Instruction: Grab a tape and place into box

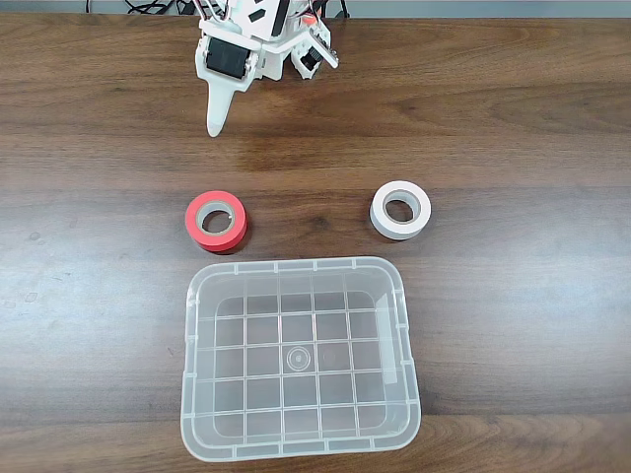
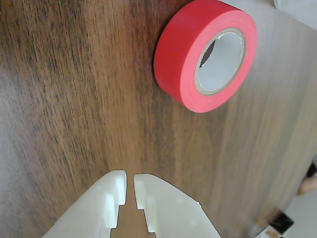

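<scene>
Tape [image 1: 216,221] lies flat on the worktop [image 1: 513,128] left of frame centre, its hole facing straight up, just above the box [image 1: 407,367]. My gripper [image 2: 129,184] hangs at the top with fingers nearly together, holding nothing.

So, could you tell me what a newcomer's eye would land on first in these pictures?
Probably the red tape, bright against the dark wooden table, lying flat just above the clear box in the fixed view. Next, the white roll to its right, and the gripper, nearly closed and empty.
</scene>
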Tool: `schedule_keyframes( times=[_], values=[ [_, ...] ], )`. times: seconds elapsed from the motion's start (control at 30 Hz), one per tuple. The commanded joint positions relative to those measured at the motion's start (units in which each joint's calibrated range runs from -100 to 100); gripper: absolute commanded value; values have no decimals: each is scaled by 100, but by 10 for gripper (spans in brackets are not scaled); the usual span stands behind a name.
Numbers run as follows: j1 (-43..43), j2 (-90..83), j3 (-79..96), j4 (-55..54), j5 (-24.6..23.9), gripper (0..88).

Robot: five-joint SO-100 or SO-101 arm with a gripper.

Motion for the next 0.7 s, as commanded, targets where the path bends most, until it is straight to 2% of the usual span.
schedule_keyframes(
  times=[0.0,0.27,0.43,0.67],
  values=[
    [-21,707,-625,-66,67,13],
    [-21,2718,-1746,-725,51,13],
    [-14,4464,-3148,-656,9,13],
    [37,6974,-5040,-271,-297,13]
  ],
)
